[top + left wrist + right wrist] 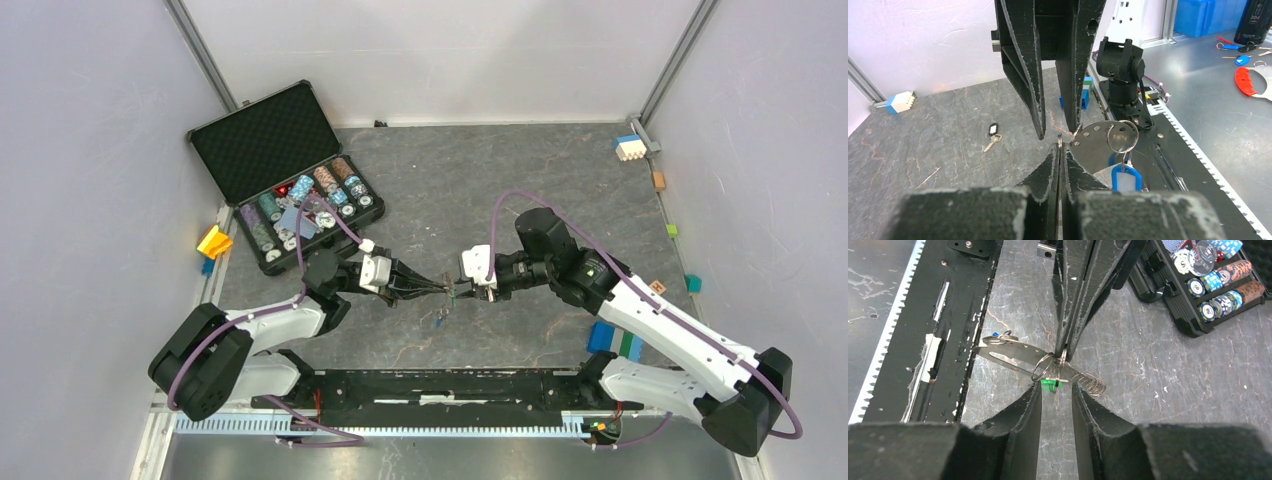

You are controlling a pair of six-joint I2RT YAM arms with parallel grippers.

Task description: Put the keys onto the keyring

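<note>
1. Metal keyring (1008,351) is held in the air above the middle of the table. Blue key (1125,177) hangs on it; green key (1050,385) looks mid-threading.
2. Next: seat green on the loop. Black key (993,132) lies on the table.
3. Left gripper (1059,148) pinches keyring. Right gripper (1055,386) jaws narrowly apart around green tag, contact unclear.
</note>
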